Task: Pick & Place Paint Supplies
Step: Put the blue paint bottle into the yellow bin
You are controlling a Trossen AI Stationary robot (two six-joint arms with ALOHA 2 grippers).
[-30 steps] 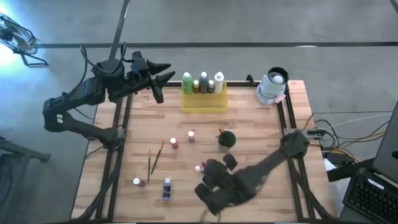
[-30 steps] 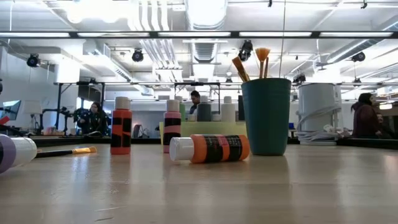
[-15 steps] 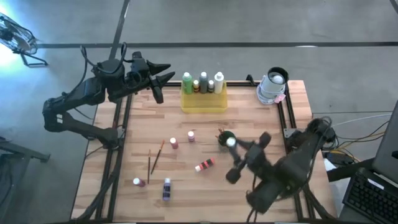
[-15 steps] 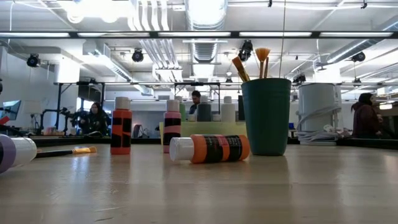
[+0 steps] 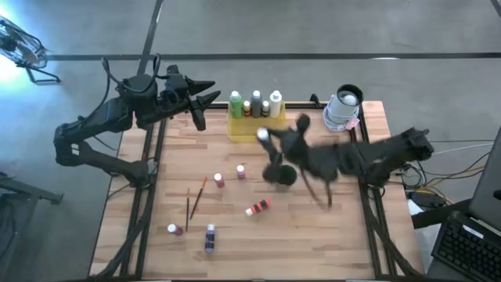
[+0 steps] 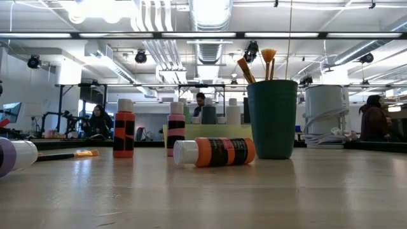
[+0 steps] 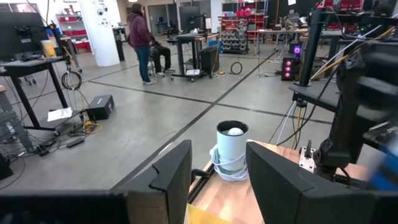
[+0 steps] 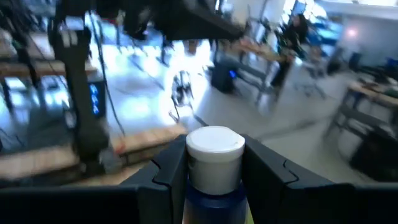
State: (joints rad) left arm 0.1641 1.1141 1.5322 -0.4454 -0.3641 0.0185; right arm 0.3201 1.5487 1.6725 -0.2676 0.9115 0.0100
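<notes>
Down at the near edge of the surface (image 5: 313,235) a purple bottle (image 5: 210,238) and another small bottle (image 5: 173,229) lie on their sides, with two brushes (image 5: 196,197) just beyond them, all waiting their turn I'd say. The red bottle (image 5: 257,208) lies toppled near the middle, and two little capped bottles (image 5: 219,180) stand farther in. Next comes the cup (image 5: 286,175), already bristling with brushes. Over it and toward the tray (image 5: 256,125) hangs the right claw (image 5: 266,137), its fingers pinching a blue bottle (image 8: 213,168) by the neck under the white cap, upright, probably so it can drop straight in beside the five bottles (image 5: 255,104) standing in the tray at the far edge. A white container (image 5: 342,110) sits at the far right corner. The left claw (image 5: 205,95) waits off the far left corner, fingers spread and empty, clear of the other arm's path.
</notes>
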